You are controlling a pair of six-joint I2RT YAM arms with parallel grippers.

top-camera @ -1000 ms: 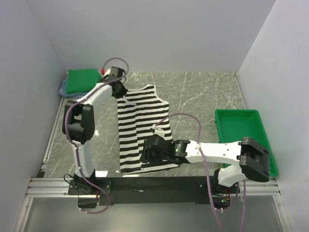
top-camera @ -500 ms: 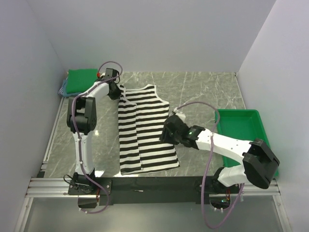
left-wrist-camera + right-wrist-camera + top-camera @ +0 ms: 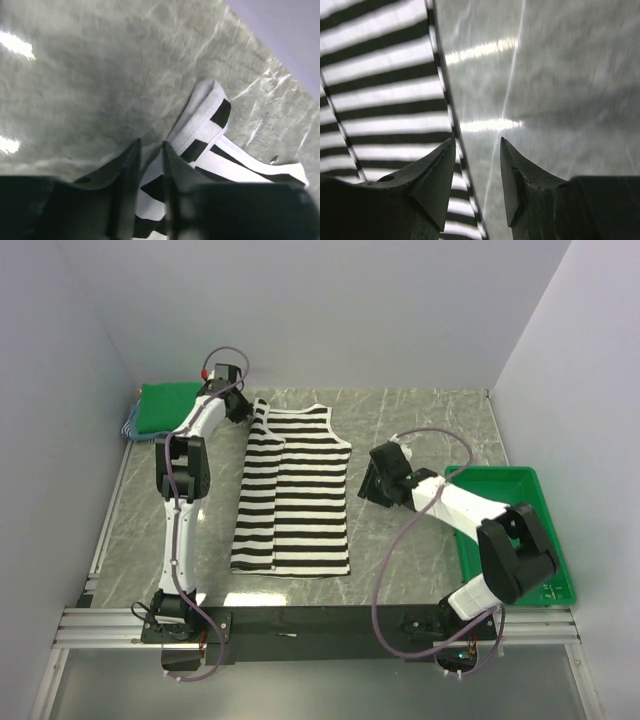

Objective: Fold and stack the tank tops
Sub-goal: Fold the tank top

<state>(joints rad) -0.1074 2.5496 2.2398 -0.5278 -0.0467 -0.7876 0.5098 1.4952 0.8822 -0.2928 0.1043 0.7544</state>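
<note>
The black-and-white striped tank top [image 3: 295,490] lies flat on the marble table, straps toward the back wall. My left gripper [image 3: 245,410] sits at its back-left strap [image 3: 205,117]. The jaws stand narrowly open [image 3: 150,143], and striped fabric shows face-on in the gap. My right gripper [image 3: 370,483] hovers open just right of the top's right edge [image 3: 445,95], fingers [image 3: 477,140] over bare table with nothing between them. A folded bright green tank top [image 3: 165,405] rests in the back-left corner.
A rigid green tray [image 3: 545,540] stands at the right edge, under my right arm's elbow. A bit of blue-white fabric [image 3: 128,427] pokes out beneath the green top. Walls close in on the left, back and right.
My right gripper left the front hem and swung back and right, off the top. My left gripper moved toward the back-left and eased its jaws apart. The striped top now lies straighter, hem shifted left.
</note>
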